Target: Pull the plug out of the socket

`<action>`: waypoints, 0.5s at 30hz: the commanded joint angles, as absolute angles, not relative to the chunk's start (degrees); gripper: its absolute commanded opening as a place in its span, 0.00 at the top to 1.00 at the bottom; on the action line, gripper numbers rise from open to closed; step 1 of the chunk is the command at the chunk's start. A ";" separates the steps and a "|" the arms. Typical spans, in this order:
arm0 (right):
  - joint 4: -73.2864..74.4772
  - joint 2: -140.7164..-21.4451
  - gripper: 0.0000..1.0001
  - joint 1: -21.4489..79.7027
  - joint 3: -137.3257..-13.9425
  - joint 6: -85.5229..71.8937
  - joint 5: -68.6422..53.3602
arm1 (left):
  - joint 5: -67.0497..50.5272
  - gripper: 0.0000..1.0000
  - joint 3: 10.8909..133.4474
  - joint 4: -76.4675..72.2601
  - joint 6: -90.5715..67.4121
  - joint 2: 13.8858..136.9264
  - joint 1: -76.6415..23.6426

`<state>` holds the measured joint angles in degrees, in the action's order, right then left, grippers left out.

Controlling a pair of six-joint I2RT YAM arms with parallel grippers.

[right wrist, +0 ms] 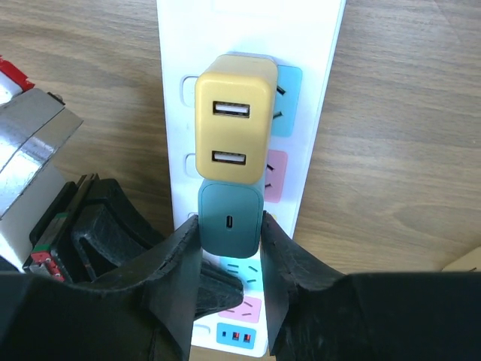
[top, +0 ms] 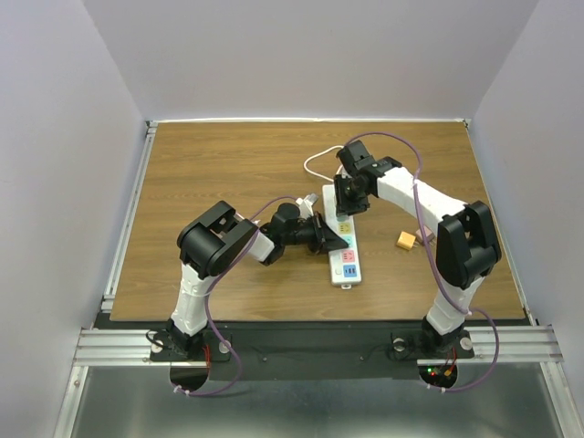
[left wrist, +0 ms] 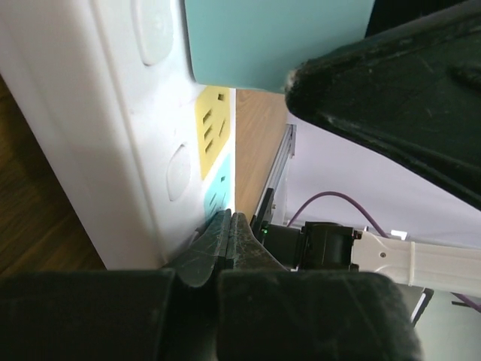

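Observation:
The socket (top: 346,260) is a long white power strip lying mid-table, with colour-marked outlets (right wrist: 284,177). Two plugs stand in it: a yellow two-port charger (right wrist: 231,128) and, just below it, a teal plug (right wrist: 231,218). My right gripper (right wrist: 230,226) is shut on the teal plug, one finger against each side. The plug still sits in the socket. My left gripper (left wrist: 229,226) is shut with nothing in it, and its tips lie across the strip's face (left wrist: 113,113) by the light-blue outlet, just below the teal plug (left wrist: 278,41).
The strip's white cord (top: 319,160) loops toward the back of the table. A small orange block (top: 404,240) lies right of the strip. A blue patch with ports (right wrist: 240,335) marks the strip's near end. Metal rails (top: 128,210) run along the table's left edge.

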<state>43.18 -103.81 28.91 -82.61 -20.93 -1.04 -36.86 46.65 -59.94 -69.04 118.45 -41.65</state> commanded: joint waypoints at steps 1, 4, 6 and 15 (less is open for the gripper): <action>41.40 -95.89 1.00 29.27 -84.90 -20.65 -2.46 | -31.82 1.00 45.53 -48.96 -64.51 121.64 -41.66; 41.48 -95.54 0.99 29.18 -85.08 -20.48 -1.76 | -31.90 1.00 45.88 -48.96 -64.69 121.99 -41.57; 41.83 -95.36 1.00 29.18 -85.25 -20.65 -2.72 | -31.91 1.00 46.14 -48.96 -64.86 122.08 -41.66; 42.71 -92.56 1.00 29.18 -85.96 -21.80 -3.26 | -31.47 1.00 45.79 -48.87 -64.95 121.99 -41.66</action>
<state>44.60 -100.97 28.88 -82.50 -20.80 -0.82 -37.04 47.75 -60.77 -68.86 118.45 -41.98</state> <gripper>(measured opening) 0.390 0.017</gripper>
